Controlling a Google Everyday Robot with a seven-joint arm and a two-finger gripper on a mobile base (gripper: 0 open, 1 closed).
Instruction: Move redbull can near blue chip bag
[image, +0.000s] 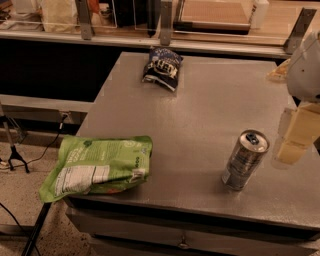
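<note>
1. the redbull can (245, 160) stands upright just left of the gripper (291, 146), apart from it.
2. the gripper is open.
3. the blue chip bag (162, 67) lies well beyond, leftward.
4. the slim can could be toppled by an off-centre approach.

Pincer (291, 146) at right edge: cream, blocky; arm shell (306, 75) white, rounded.

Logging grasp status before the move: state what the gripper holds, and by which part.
Nothing is held. The gripper hangs to the right of the redbull can, apart from it; the can stands free on the table.
</note>
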